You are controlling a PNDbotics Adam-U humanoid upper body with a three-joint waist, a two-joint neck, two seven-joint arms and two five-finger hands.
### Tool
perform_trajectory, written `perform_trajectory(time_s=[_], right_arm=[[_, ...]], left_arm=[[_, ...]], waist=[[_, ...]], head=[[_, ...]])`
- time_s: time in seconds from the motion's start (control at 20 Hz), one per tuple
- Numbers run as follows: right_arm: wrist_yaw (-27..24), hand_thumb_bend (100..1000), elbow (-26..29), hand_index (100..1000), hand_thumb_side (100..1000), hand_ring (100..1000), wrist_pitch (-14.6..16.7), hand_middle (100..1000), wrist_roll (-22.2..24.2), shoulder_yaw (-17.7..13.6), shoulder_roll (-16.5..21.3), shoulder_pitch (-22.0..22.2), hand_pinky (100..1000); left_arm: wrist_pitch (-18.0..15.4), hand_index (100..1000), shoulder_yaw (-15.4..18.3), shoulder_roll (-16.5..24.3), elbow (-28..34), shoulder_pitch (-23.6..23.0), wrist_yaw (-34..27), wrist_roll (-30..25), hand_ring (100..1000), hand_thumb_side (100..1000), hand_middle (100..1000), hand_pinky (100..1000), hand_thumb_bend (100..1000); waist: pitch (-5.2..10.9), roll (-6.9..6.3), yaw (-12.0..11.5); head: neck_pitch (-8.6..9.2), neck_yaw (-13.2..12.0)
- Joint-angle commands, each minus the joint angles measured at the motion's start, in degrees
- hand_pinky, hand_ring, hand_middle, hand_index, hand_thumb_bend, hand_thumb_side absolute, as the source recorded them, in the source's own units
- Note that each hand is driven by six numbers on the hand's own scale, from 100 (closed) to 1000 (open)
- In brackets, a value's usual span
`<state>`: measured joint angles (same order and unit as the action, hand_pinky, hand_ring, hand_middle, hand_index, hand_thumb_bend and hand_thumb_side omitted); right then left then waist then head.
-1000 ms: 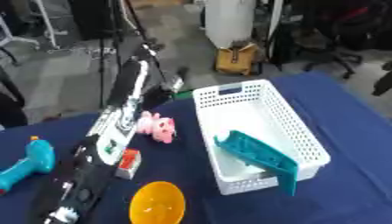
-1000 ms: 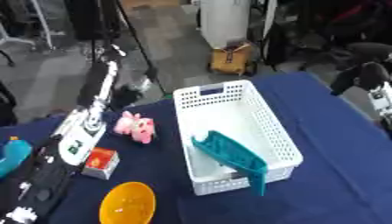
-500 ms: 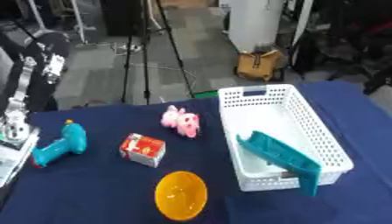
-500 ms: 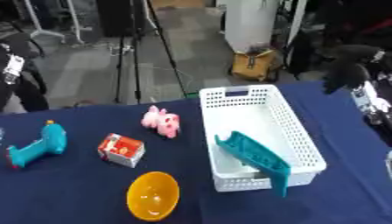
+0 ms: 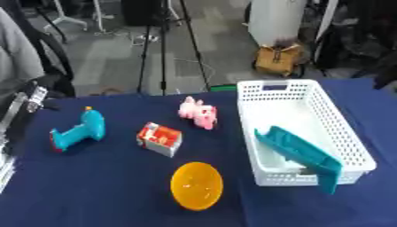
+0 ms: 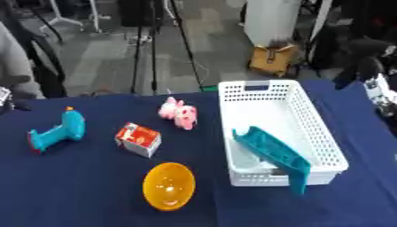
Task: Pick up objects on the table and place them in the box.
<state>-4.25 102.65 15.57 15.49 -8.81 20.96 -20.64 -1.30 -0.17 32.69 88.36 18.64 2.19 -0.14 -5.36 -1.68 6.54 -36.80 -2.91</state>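
Four loose objects lay on the blue table (image 5: 93, 186): nearest, an orange bowl (image 5: 197, 185); beyond it a red-and-white carton (image 5: 160, 139), a teal toy drill (image 5: 77, 130) to the left, and farthest a pink plush pig (image 5: 198, 112). Right of them stood the white basket (image 5: 341, 133), a teal flat piece (image 5: 298, 156) tilted over its near rim. Only the right eye view showed the right arm (image 6: 378, 86) at the far right edge; neither hand's fingers could be made out. Both eye views showed the left arm (image 5: 17, 116) at the left edge.
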Motion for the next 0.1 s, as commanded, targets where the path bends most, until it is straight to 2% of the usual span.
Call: perform_trajectory(time_s=[0.05, 0.1], right_arm=[[0.46, 119, 0.37, 799, 598, 531, 0.24, 609, -0.09, -0.49, 1.75, -0.64, 480], [0.43, 122, 0.3, 800, 600, 537, 0.22, 617, -0.01, -0.38, 1.6, -0.77, 480]], left_arm=[[-0.09, 878, 0.96, 1.54, 1.35, 0.57, 0.37, -0.56, 740, 1000, 855, 657, 277], [0.11, 862, 1.33, 1.18, 1.02, 0.2, 0.39, -0.36, 698, 1000, 823, 644, 251]], waist=[[0.84, 0.03, -0.09], [0.57, 0.21, -0.45]], head=[[-0.37, -0.09], [-1.48, -0.72]])
